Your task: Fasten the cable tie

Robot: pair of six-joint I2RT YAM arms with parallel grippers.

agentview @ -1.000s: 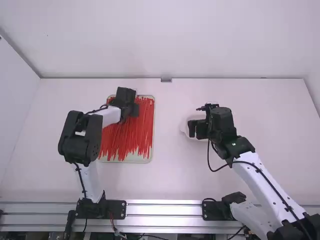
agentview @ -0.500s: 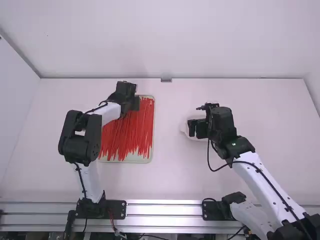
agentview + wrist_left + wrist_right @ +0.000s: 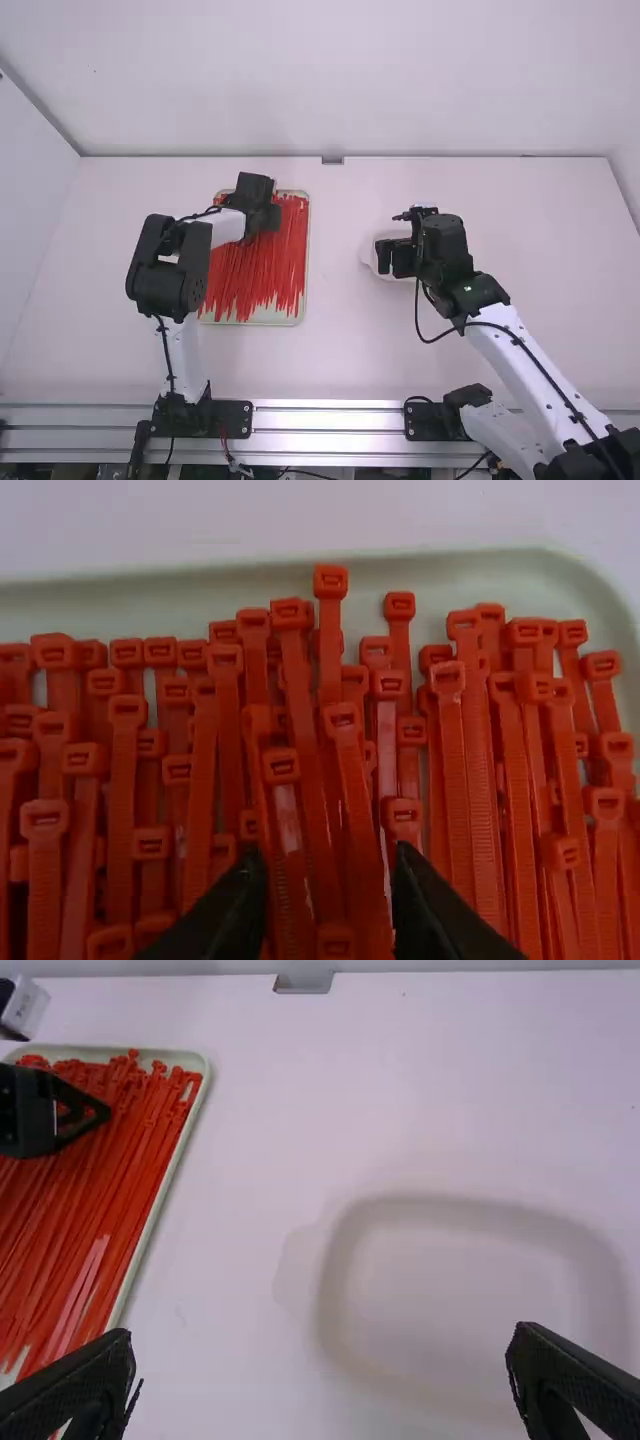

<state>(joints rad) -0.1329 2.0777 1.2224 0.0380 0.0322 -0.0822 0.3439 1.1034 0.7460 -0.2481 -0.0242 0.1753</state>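
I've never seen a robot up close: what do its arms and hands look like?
The left arm and right arm have white links and black joints, with thin black cables alongside. The right one carries a small green light. The left hand and right hand are black, each with two tapered fingers.

One tray, perhaps several dozen cable ties, one white container

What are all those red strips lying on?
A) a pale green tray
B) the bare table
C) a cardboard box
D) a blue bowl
A: the red cable ties lie heaped in a pale green tray, its rim showing beyond their heads in the left wrist view.
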